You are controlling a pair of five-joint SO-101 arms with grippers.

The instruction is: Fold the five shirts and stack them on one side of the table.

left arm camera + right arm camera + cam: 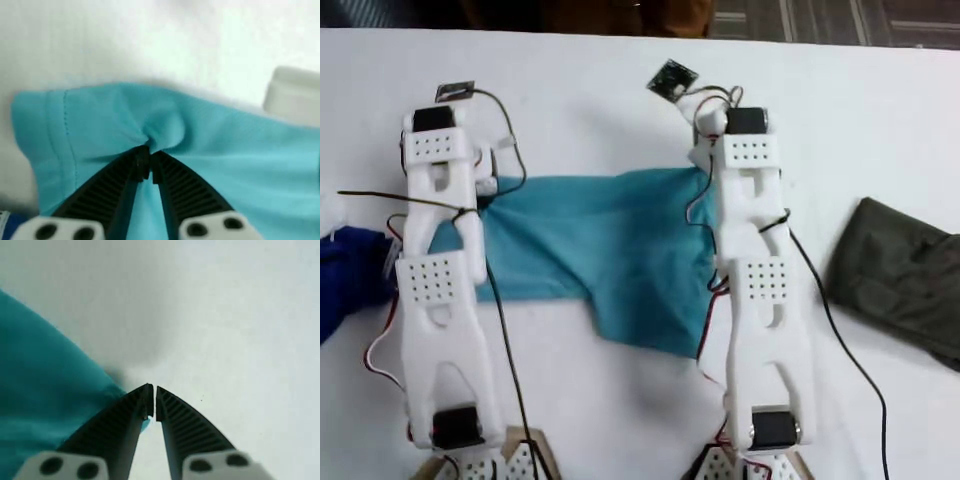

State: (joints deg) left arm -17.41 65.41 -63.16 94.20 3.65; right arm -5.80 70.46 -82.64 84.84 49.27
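Teal shirt [610, 250] is laid flat on the white table [590, 90] between the two arms, with one flap extended toward the near side. Left gripper [149, 162] is clamped on a puckered pinch of teal fabric close to the hemmed left edge. Right gripper [151, 400] is closed at the shirt's far right edge, with a sliver of teal caught between the tips. Blue shirt [345, 275] is bunched at the left table edge. Olive shirt [900, 280] is placed at the right, apart from the teal one.

We take this for a robotics lab — white counter [590, 90], loose wires [847, 345] trailing off the left arm [440, 300] and right arm [770, 300].
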